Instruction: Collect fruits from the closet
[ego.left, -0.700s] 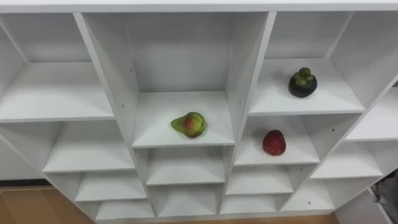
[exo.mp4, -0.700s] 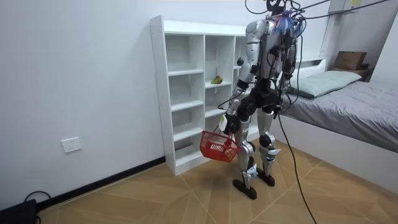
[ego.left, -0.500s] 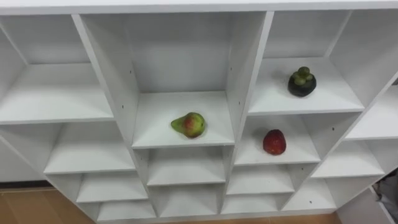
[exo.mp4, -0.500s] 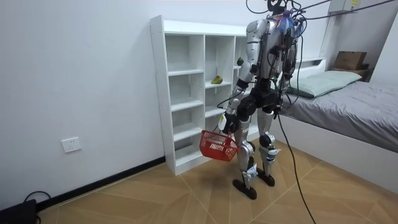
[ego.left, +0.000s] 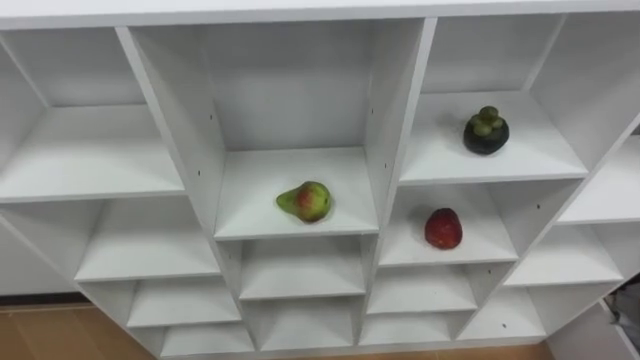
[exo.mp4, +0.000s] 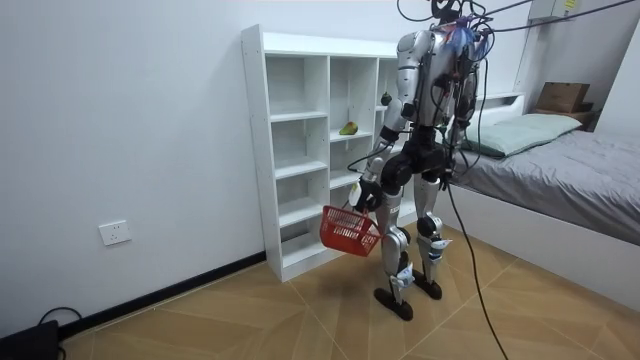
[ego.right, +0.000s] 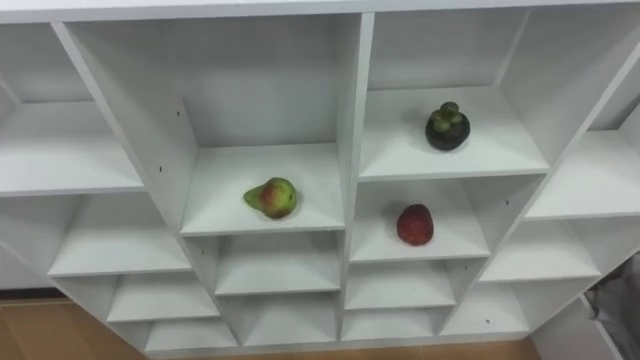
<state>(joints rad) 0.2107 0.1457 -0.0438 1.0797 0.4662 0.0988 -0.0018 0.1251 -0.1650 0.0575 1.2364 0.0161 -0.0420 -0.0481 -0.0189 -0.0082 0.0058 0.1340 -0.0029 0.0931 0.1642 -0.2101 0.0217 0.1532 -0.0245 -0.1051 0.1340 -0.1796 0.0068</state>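
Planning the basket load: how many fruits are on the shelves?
3: pear on the middle shelf, mangosteen up right of it, red fruit one shelf below the mangosteen.

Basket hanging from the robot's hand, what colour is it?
The basket is red, best seen in the room view.

A white wall (exo.mp4: 120, 120) fills the room view's left, with a white wall socket (exo.mp4: 115, 233) low on it and a black skirting board (exo.mp4: 170, 296) along its foot. The wooden floor (exo.mp4: 250, 320) is laid in a herringbone pattern. A dark, flat object (exo.mp4: 25, 340) sits in the near left corner; what it is cannot be told. On the right stands a bed (exo.mp4: 575, 190) under a grey cover, a pale green pillow (exo.mp4: 525, 130) at its far end, and a cardboard box (exo.mp4: 563, 97) beyond that
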